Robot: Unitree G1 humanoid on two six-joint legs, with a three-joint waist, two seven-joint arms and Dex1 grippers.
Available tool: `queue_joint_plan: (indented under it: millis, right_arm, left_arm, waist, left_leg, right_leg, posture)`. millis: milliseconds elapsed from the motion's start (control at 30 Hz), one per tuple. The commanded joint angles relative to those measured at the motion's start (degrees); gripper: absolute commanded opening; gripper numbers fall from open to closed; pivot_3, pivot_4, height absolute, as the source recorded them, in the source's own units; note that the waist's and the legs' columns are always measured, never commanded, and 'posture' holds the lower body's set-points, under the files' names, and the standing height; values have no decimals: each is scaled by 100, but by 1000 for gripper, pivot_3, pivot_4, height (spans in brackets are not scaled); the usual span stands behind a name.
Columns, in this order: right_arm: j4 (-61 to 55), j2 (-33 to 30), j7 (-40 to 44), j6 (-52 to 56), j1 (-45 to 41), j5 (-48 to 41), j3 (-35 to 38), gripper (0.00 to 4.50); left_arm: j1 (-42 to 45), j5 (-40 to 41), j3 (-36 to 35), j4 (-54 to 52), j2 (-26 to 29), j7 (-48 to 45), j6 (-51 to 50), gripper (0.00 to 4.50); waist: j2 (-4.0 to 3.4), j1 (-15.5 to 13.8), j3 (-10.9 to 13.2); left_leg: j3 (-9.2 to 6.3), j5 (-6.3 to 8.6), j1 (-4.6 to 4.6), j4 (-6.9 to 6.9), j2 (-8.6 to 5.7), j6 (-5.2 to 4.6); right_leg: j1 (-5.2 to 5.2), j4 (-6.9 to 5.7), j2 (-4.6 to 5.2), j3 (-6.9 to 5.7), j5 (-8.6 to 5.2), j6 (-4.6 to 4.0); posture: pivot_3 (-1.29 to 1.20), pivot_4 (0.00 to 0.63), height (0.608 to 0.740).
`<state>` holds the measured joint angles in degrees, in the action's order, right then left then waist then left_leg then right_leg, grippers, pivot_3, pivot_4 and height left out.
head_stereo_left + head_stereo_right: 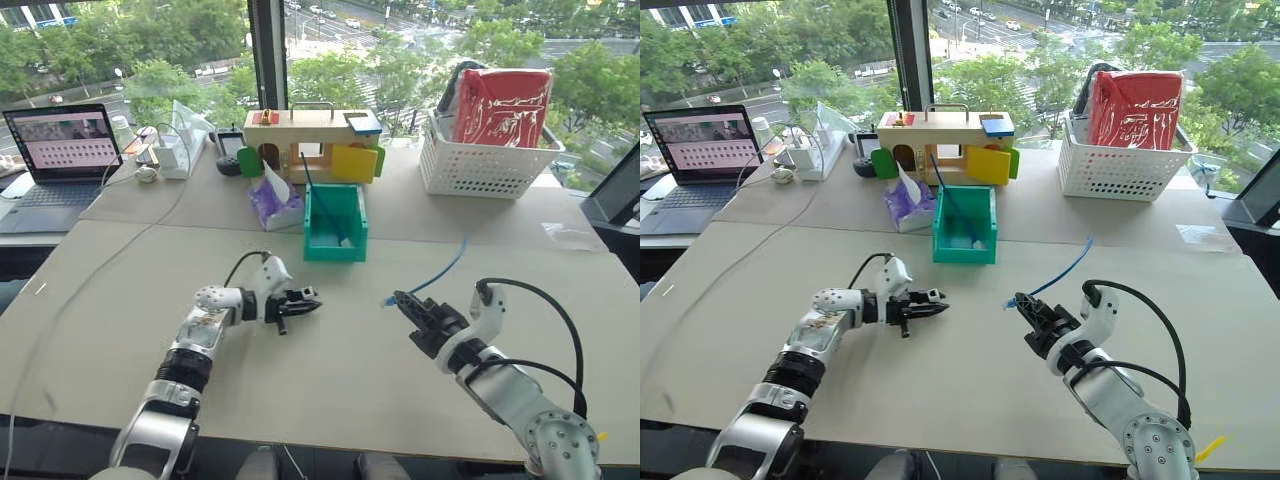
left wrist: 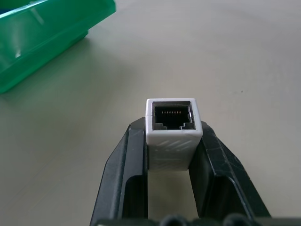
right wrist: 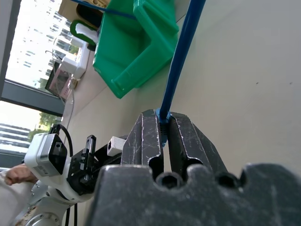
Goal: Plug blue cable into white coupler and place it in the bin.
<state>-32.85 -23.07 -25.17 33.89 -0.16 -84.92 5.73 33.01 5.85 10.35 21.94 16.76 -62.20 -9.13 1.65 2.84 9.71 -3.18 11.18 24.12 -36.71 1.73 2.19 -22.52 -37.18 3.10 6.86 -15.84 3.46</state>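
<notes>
Your left gripper [image 1: 312, 300] sits lower centre-left of the head view, its 2 black fingers [image 2: 134, 160] clenched on the small white plastic coupler block [image 2: 173, 128]. You see the coupler's open socket facing the camera in the left wrist view, held above the beige table [image 1: 330, 380] surface.

Your right gripper [image 1: 400, 300] sits lower centre-right, clamped tight on the thin bright-blue cable [image 3: 181, 56]. The cable's plug end pokes out just past the fingertips toward the left gripper, and the rest of the cord runs up and right over the table toward the middle right of the frame [image 1: 447, 266]. The 2 grippers point at each other with a clear gap between; plug and coupler are apart.

The small teal-green open-top plastic bin [image 1: 336, 222] stands on the table at centre frame, above both grippers and well apart from them. A second blue cord leans into it from the rear.

Behind the bin: wooden toy box with coloured doors [image 1: 310, 140]. Upper right: white lattice basket [image 1: 485, 160] holding a red bag. Upper left: open laptop [image 1: 60, 150]. Purple tissue pack [image 1: 272, 205] sits just left of the bin.
</notes>
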Motion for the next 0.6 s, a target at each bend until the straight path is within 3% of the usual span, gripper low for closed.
queue_joint_plan:
  millis: [33, 267, 600]
  right_arm:
    - [-175, -47, 89, -75, -201, 218, 184, 0]
    - [-302, -473, -206, 568, 21, 712, -154, 0]
    - [-396, -130, -30, 538, -115, 803, -374, 0]
  left_arm:
    - [-145, -76, 367, -743, -194, 240, -385, 687]
    - [-301, -636, 1356, -1191, -490, 685, -1204, 687]
    - [-213, -672, 1436, -1297, -489, 987, -1928, 687]
  waist:
    - [0, 29, 0]
    - [-1, -5, -1]
    - [0, -29, -2]
  left_leg:
    - [0, 0, -3, 0, 0, 0]
    - [0, 0, -8, -1, 1, 0]
    - [2, -1, -29, -1, -1, 0]
  right_leg:
    - [0, -2, -1, 1, 0, -1]
    - [7, 1, -4, 3, 0, -1]
    - [27, 5, -3, 4, -1, 3]
  posture:
    - [0, 150, 740]
    - [0, 150, 740]
    - [0, 150, 740]
